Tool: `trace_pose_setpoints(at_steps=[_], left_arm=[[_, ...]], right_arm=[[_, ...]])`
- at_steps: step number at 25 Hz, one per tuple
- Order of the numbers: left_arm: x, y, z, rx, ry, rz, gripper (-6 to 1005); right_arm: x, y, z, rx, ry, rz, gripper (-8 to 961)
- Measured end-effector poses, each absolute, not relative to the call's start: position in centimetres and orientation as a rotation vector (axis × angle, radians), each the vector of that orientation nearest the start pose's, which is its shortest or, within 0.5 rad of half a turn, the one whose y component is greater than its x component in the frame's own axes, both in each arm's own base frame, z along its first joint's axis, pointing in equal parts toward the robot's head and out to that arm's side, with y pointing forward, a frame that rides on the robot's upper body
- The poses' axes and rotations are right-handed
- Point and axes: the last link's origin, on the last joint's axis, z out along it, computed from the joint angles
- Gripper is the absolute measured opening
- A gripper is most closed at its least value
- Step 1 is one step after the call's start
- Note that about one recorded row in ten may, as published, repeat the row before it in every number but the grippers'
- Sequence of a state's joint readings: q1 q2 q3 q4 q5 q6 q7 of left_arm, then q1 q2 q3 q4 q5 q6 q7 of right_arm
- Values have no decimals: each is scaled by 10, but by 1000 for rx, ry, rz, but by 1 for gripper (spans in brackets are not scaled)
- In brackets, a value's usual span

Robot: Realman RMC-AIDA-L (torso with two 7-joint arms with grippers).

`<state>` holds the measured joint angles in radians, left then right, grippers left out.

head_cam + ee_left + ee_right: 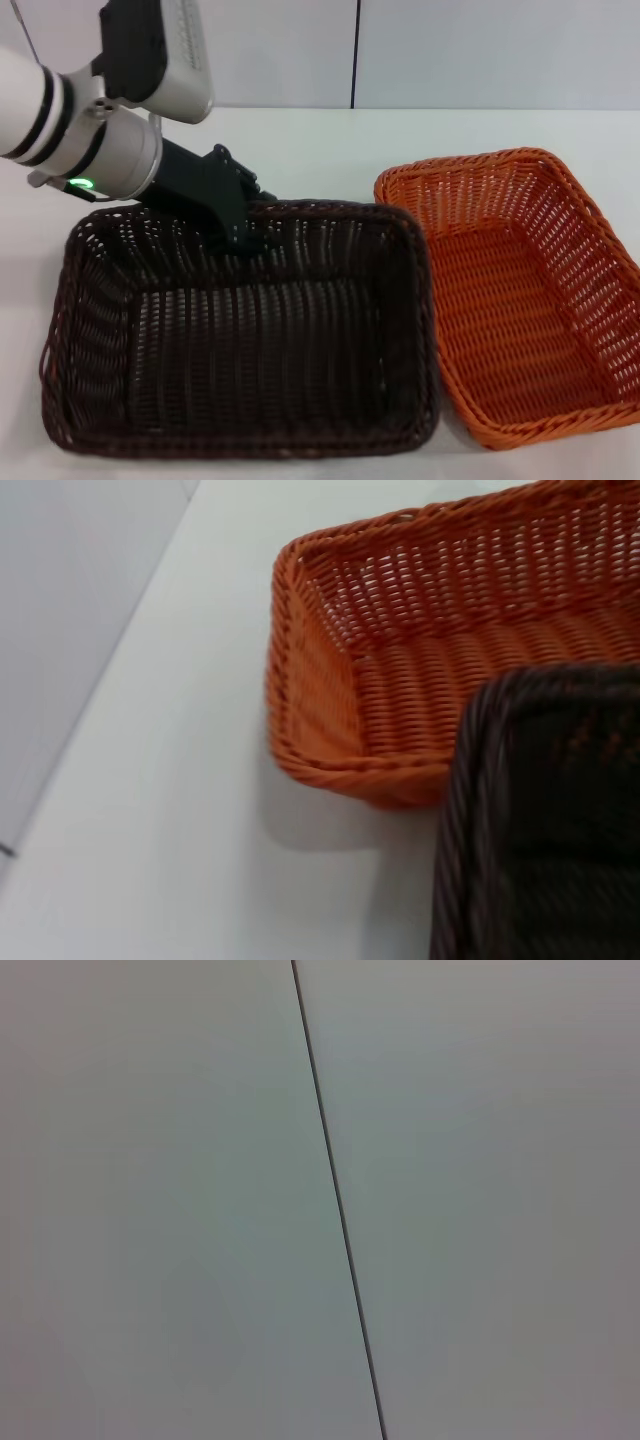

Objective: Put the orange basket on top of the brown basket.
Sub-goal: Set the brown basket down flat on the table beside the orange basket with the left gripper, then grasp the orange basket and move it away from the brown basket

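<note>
Left hand (243, 225) at brown basket's (240, 330) far rim.

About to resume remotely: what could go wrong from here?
The left gripper sits at the far rim of the brown basket, not the orange basket; it may lift the wrong one. The baskets' rims touch or nearly touch, so moving one may drag the other. The right gripper isn't in view.
</note>
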<state>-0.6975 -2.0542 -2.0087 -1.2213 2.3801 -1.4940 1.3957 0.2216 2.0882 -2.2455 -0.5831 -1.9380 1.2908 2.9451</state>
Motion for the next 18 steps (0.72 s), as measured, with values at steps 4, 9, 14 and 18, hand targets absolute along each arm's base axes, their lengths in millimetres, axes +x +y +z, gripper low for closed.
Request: trace_pose_setpoints(at_steps=[4, 9, 14, 18], left_arm=[[-147, 401, 24, -2731, 84, 229, 448], [-121, 415, 46, -2511, 179, 139, 589], [-110, 404, 59, -2231, 267, 8, 674], [-111, 371, 67, -1762, 302, -197, 674]], right_arm=[[318, 297, 15, -1107, 578, 759, 817], [318, 297, 15, -1110, 577, 760, 817], [310, 300, 14, -1115, 573, 793, 817], [293, 310, 13, -1133, 557, 850, 817]])
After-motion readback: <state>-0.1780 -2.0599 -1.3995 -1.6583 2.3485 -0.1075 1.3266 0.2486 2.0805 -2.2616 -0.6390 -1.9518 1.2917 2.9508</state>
